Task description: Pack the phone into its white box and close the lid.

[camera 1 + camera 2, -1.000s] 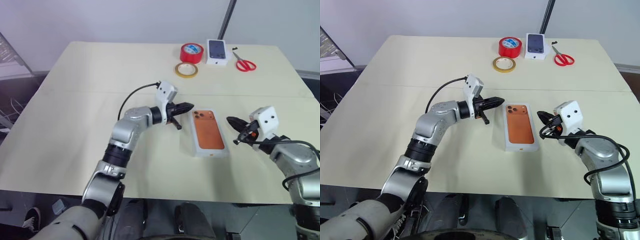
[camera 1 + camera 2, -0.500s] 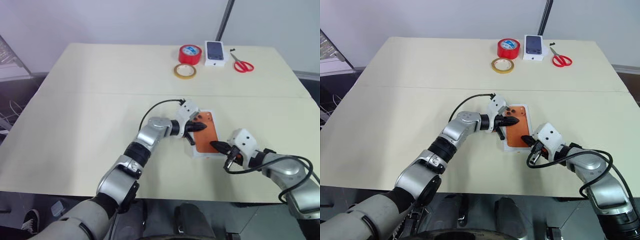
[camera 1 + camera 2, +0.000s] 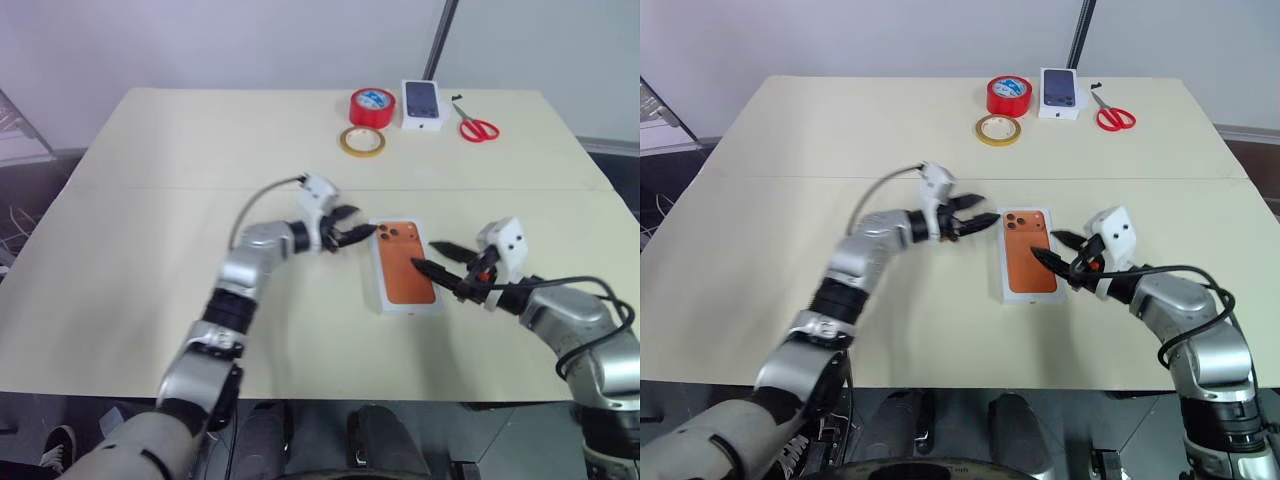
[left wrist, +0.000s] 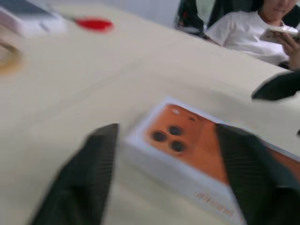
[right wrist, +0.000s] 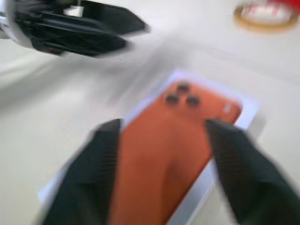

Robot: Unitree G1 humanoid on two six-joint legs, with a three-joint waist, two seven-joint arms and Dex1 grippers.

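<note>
Orange-copper smartphone (image 3: 403,266) seated face-down in shallow white cardboard box (image 3: 383,297) on cream bench (image 3: 150,200).
Box is flanked by released left gripper (image 3: 352,228) and right gripper (image 3: 432,258), both spread, neither touching; pale wall behind.

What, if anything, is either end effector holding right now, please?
Nothing: the left end effector and right end effector are open beside the phone in its box.

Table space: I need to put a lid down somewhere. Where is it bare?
Bare: the table left of the left gripper, and between the yellow tape and the white box. Crowded: around the box, both grippers; far edge with red tape, small box, scissors.
</note>
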